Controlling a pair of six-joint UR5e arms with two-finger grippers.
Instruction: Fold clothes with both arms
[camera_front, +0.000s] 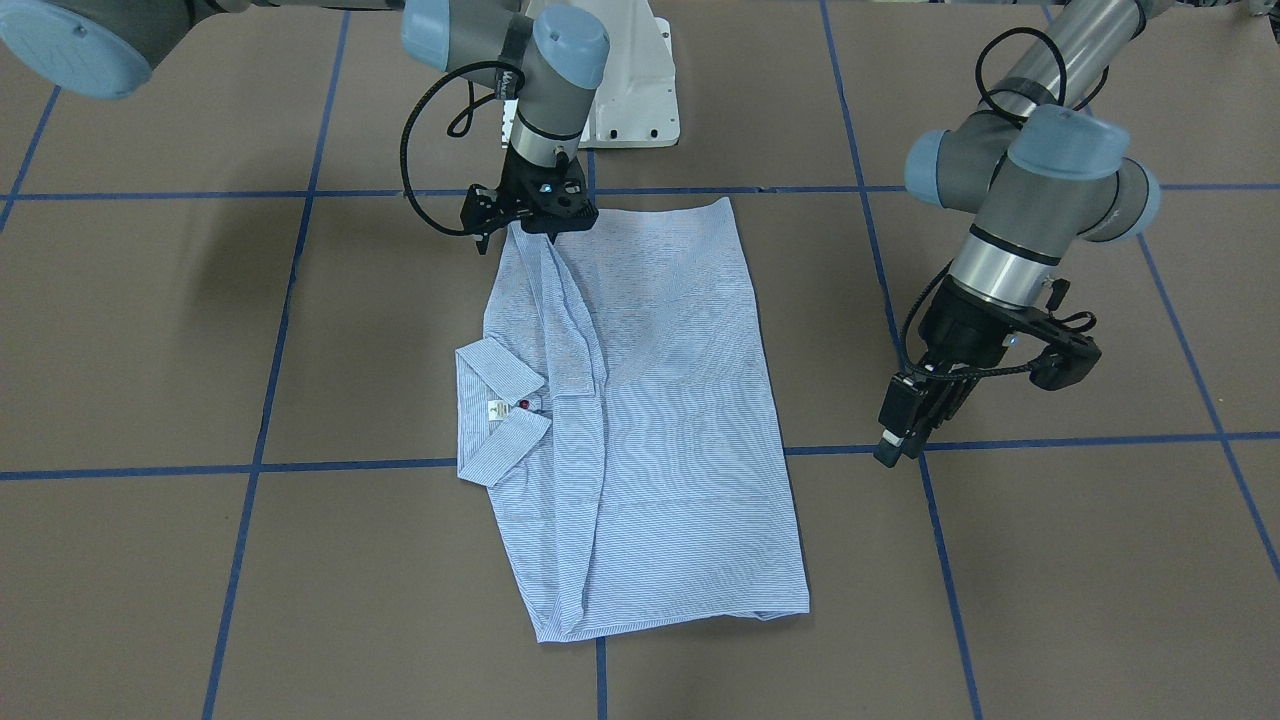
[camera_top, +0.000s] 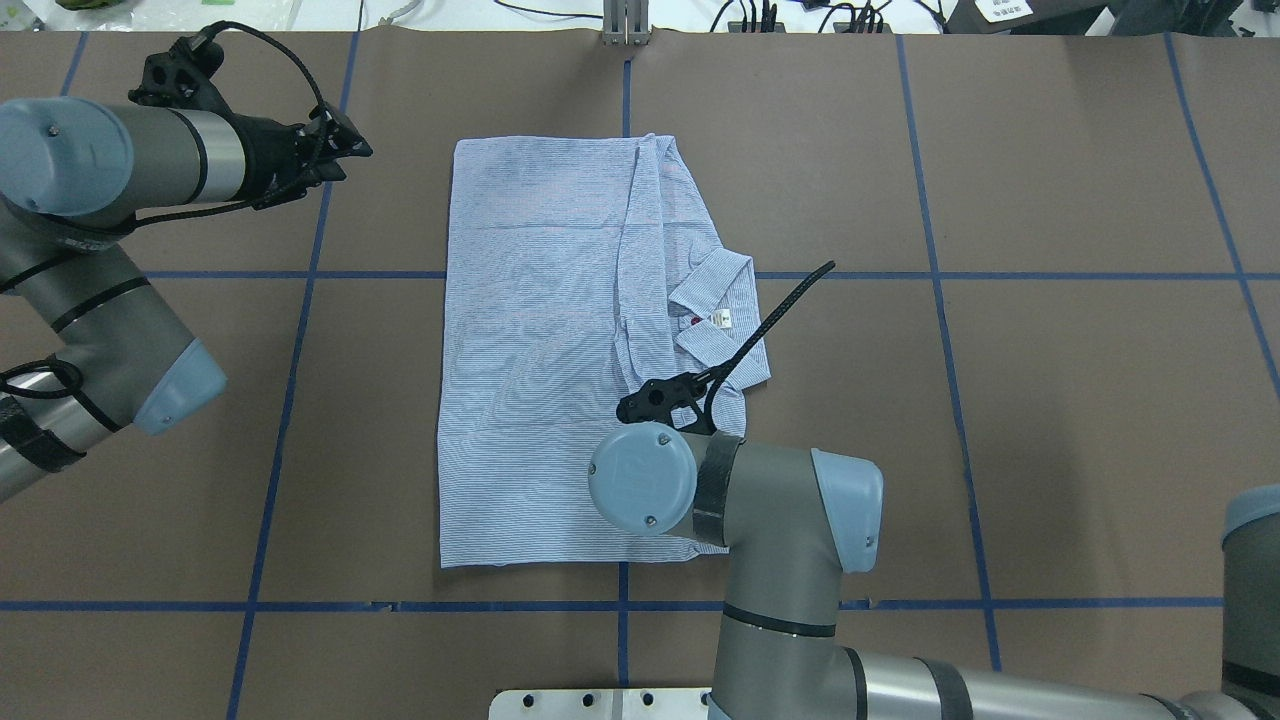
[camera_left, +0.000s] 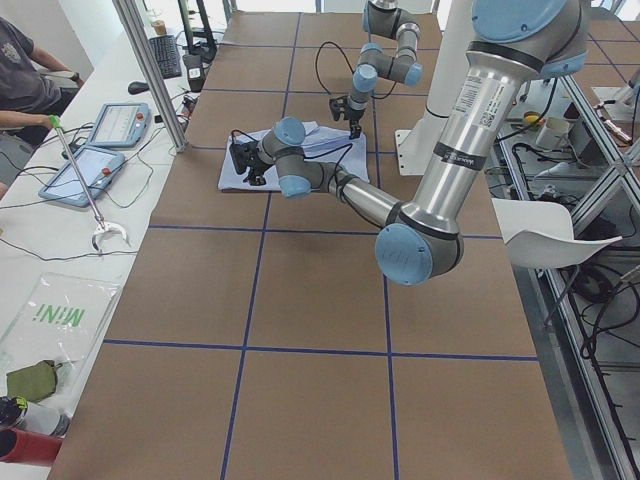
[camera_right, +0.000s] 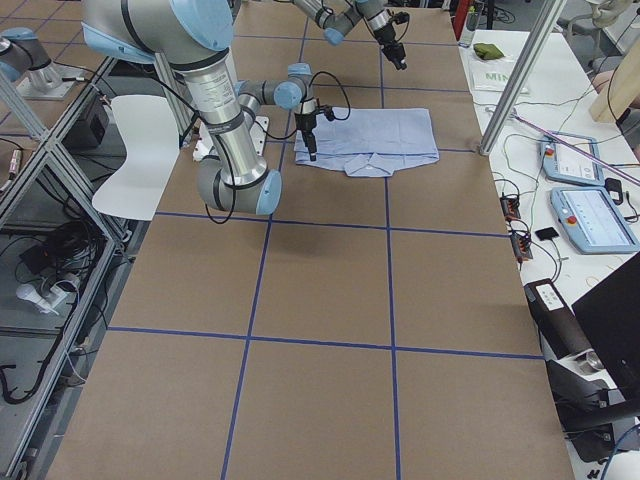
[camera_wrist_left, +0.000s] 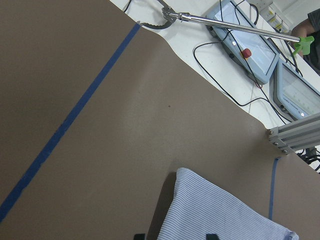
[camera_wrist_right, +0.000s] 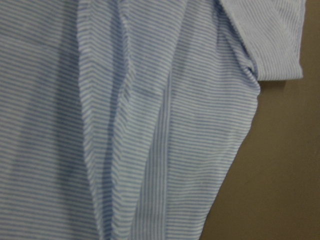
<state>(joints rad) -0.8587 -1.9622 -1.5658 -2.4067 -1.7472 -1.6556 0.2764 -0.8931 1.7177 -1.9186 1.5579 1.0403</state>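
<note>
The light-blue striped shirt (camera_front: 650, 400) lies flat on the brown table, folded into a long rectangle, with its collar (camera_front: 500, 410) and white neck label (camera_top: 722, 319) showing on one side. My right gripper (camera_front: 540, 225) sits low at the shirt's corner nearest the robot base. Its fingers are hidden by its wrist (camera_top: 645, 475) in the overhead view. The right wrist view shows shirt fabric (camera_wrist_right: 125, 125) and a strip of table. My left gripper (camera_front: 900, 440) hangs above bare table beside the shirt. Its fingertips (camera_wrist_left: 212, 236) stand apart and empty, with the shirt's corner (camera_wrist_left: 220, 215) beyond them.
The white pedestal base (camera_front: 630, 90) stands behind the shirt. Blue tape lines (camera_front: 350, 465) grid the table. Control tablets (camera_left: 100, 150), cables and a long grabber tool (camera_wrist_left: 225, 22) lie past the far edge. An aluminium post (camera_right: 520, 70) stands there.
</note>
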